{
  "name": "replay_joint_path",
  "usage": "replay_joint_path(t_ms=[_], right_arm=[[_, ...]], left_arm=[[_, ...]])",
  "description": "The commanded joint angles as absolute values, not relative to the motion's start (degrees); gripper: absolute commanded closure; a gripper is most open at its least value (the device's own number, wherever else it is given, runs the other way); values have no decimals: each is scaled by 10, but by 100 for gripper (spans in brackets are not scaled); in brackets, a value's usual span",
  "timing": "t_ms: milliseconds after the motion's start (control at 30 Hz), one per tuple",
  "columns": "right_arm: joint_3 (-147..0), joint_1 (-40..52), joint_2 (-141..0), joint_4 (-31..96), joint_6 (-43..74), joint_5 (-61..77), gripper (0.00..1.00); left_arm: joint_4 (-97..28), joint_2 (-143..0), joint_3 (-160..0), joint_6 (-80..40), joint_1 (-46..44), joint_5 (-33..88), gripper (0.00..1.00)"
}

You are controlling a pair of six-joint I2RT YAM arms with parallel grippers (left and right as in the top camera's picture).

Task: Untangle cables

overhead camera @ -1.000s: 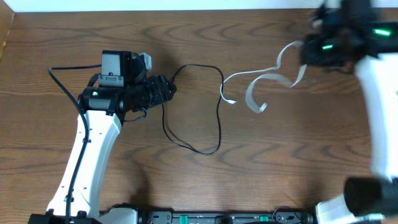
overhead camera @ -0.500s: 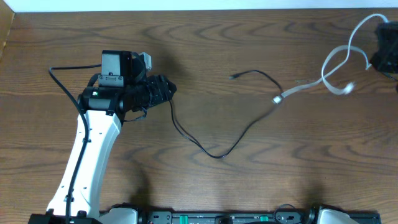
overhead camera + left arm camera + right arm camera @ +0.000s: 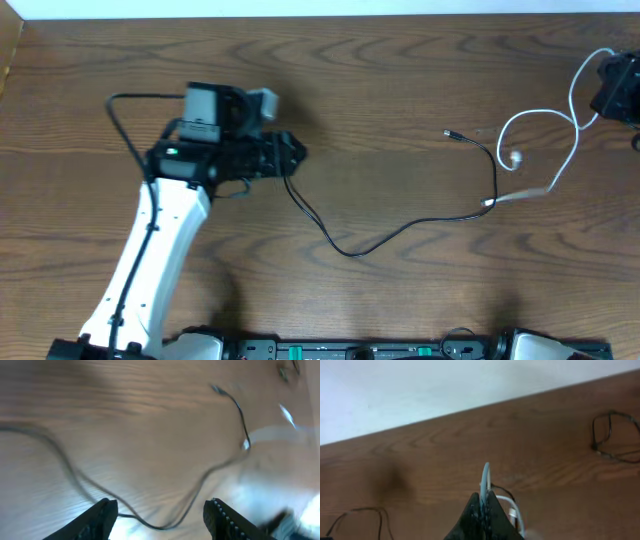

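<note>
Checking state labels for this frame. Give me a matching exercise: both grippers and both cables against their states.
Things:
1. left gripper
2. right gripper
3. black cable
4. white cable

States:
a. pinched at one end, far right in the overhead view
b. fingers apart
c. fingers closed on a cable
d. lying in a long curve

Pairs: 1-b, 2-c, 3-d, 4-a
</note>
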State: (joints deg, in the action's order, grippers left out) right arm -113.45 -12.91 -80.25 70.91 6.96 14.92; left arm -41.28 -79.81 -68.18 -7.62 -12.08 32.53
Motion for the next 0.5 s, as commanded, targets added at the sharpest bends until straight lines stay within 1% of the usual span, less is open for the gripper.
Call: replay_joint_path(t_ms=[0,67,267,467], right_arm=[[-1135,-131,-801,710,61,145,99],[-1135,-131,-801,710,61,145,99],[-1135,-131,-801,723,61,145,99],[-1135,-131,-801,732,57,145,99]], left_arm=[[-402,-804,-686,3,-200,338,36],[-390,-819,-686,5,-239,338,33],[-312,-900,-686,4,-346,338,33],[-205,-959,-686,-13,-412,325,33]])
